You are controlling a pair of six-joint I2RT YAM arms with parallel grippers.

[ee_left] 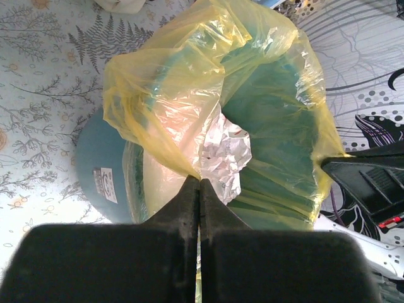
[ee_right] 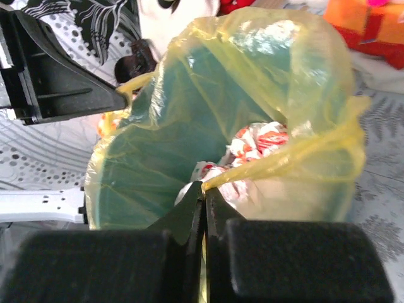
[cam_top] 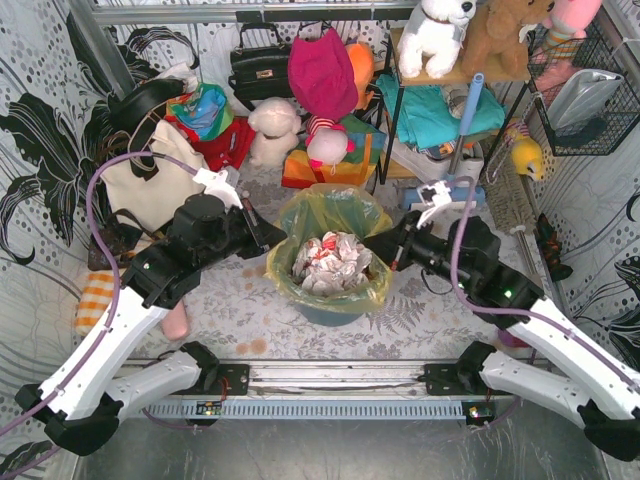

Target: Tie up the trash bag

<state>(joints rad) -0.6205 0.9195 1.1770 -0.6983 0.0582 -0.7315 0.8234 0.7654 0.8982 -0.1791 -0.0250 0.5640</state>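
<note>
The trash bag [cam_top: 325, 215] is thin yellow-green plastic lining a round teal bin [cam_top: 330, 312] at the table's middle, with crumpled white paper [cam_top: 332, 262] inside. My left gripper [cam_top: 278, 240] is shut on the bag's left rim; the left wrist view shows the jaws [ee_left: 199, 183] pinching a yellow fold of the trash bag [ee_left: 164, 82]. My right gripper [cam_top: 376, 248] is shut on the right rim; the right wrist view shows its jaws [ee_right: 204, 187] clamping a stretched yellow strip of the trash bag [ee_right: 297, 158]. The back rim stands up loosely.
Behind the bin lie a cream canvas tote [cam_top: 150, 185], a black handbag [cam_top: 258, 68], plush toys [cam_top: 272, 130] and a magenta bag [cam_top: 322, 75]. A shelf [cam_top: 440, 110] and wire basket [cam_top: 585, 100] stand at the back right. Patterned walls close in on both sides.
</note>
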